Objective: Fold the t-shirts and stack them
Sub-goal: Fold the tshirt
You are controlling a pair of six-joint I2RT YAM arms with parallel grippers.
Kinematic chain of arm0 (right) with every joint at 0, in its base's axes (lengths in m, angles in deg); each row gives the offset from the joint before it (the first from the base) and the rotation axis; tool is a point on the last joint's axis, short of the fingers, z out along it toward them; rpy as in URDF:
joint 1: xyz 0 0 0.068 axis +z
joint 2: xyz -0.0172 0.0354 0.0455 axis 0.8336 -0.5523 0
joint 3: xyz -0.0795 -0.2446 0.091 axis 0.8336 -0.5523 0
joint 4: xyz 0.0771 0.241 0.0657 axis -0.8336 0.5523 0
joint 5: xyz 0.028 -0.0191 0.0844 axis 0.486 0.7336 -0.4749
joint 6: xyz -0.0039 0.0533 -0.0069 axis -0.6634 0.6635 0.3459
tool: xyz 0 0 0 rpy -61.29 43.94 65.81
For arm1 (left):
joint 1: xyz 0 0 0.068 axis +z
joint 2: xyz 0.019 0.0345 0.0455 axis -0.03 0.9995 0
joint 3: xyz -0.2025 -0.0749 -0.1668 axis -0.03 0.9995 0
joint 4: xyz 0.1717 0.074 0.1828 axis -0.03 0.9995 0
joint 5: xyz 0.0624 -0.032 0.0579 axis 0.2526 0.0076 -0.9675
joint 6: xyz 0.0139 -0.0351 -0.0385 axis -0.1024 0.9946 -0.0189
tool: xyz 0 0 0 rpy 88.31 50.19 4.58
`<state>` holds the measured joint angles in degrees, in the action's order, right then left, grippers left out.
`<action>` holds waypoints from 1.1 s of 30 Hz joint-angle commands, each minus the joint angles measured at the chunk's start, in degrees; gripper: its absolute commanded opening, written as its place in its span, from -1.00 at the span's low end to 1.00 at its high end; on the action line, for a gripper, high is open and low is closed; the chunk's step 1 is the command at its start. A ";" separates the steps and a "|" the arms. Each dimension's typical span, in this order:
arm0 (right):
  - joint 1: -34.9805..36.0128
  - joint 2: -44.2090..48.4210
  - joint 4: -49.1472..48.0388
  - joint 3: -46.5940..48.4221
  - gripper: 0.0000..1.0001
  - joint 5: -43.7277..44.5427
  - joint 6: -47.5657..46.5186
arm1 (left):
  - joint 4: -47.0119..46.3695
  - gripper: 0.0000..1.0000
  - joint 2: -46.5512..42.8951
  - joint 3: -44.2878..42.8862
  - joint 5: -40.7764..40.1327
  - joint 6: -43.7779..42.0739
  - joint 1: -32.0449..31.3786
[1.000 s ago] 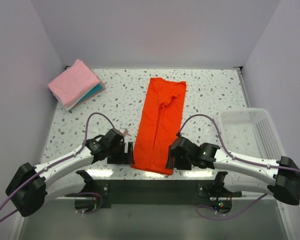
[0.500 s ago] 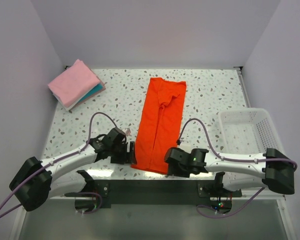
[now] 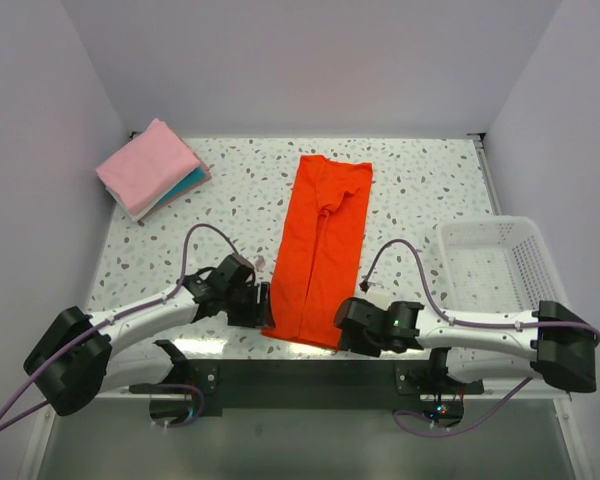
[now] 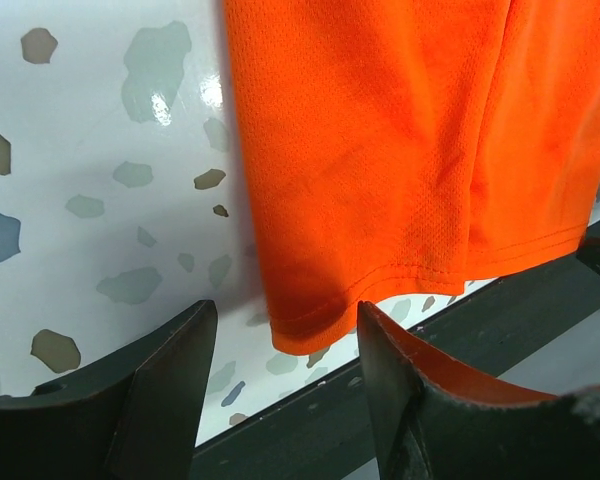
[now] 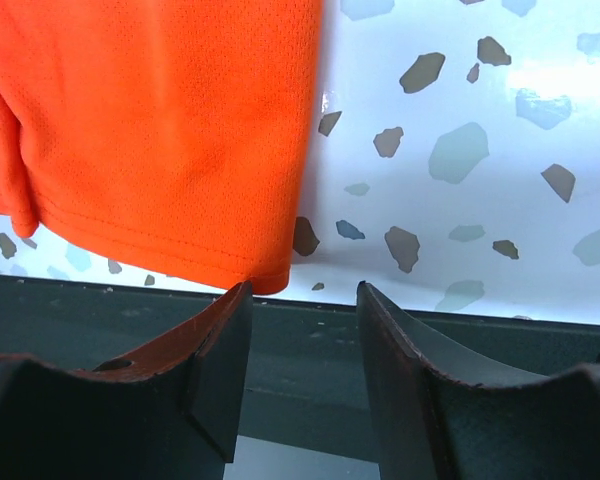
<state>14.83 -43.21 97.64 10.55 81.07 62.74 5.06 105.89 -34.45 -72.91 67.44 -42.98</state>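
The bright orange-red short-sleeved t-shirt (image 3: 320, 250) lies flat in the middle of the white speckled tabletop (image 3: 430, 190), folded lengthwise into a narrow strip. Its long axis runs nearly from 12 to 6 o'clock. The far end leans a little toward 1, and the stitched hem reaches the tabletop's near edge at 6.

The left fingers (image 4: 160, 390) are low at the hem's 7 o'clock corner. They are spread apart with that corner showing in the gap between them, and they clench nothing. The right fingers (image 5: 215, 360) are at the 5 o'clock corner, likewise parted and released, with the cloth's corner just beside one tip.

Off at 10 o'clock, a folded pink t-shirt (image 3: 148, 165) rests on a folded teal t-shirt (image 3: 192, 182). A white plastic mesh basket (image 3: 500, 265) sits at 3 o'clock.
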 commanded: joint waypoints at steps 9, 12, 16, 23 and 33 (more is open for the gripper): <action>0.32 -0.70 -5.52 -2.35 -0.04 1.34 2.15 | 0.02 0.05 -1.50 1.49 1.00 -0.49 0.12; 0.32 -1.49 -6.14 -2.08 -0.05 1.34 1.80 | -0.50 -0.03 -1.50 1.93 1.53 -0.14 0.04; 0.32 -2.98 -7.10 -1.99 -0.10 0.46 1.27 | -1.56 -0.09 -1.50 2.89 2.41 0.30 -0.05; 0.32 -5.09 -8.25 -1.91 -0.27 -0.51 0.22 | -2.70 -0.20 -1.15 3.42 3.29 0.56 -0.23; 0.32 -5.09 -10.36 -3.40 -0.59 -1.30 0.21 | -7.35 -0.48 -1.15 5.79 5.31 2.58 -0.32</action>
<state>14.83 -48.09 88.64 8.32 79.13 62.63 0.38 104.93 -30.03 -68.41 68.69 -43.04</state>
